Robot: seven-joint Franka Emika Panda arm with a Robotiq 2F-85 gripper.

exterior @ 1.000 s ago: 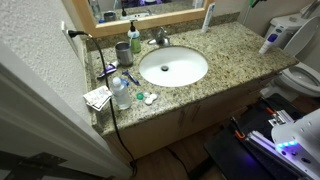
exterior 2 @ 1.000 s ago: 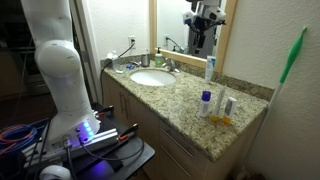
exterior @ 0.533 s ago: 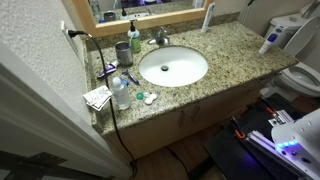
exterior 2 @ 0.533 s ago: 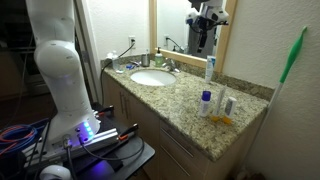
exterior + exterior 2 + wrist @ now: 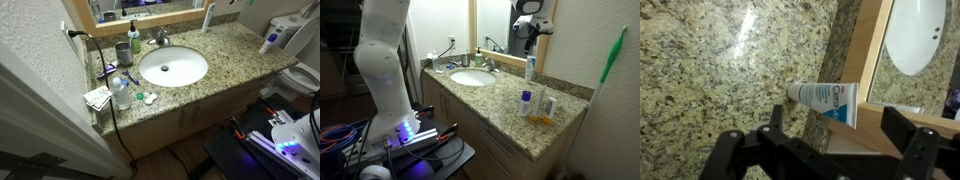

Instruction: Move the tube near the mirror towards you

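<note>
The slim white tube [image 5: 825, 98] with a teal-blue end stands on the granite counter and leans against the mirror's tan wooden frame [image 5: 872, 60]. It shows in both exterior views [image 5: 207, 17] [image 5: 529, 68], at the back of the counter beside the mirror [image 5: 548, 45]. My gripper [image 5: 825, 150] is open and empty, with the tube lying between and ahead of its two black fingers. In an exterior view the gripper [image 5: 531, 20] hangs well above the tube, close to the mirror.
A white sink [image 5: 172, 67] with a faucet [image 5: 160, 38] sits mid-counter. A green pump soap dispenser [image 5: 134, 38] stands beside it. A white-and-blue bottle [image 5: 525, 103] and small items stand near the counter's end. Clutter lies by the wall [image 5: 115, 90]. A toilet [image 5: 300, 78] is beyond.
The arm has leaned further over the counter toward the mirror, and the gripper has shifted toward the mirror frame. The tube has not moved.
</note>
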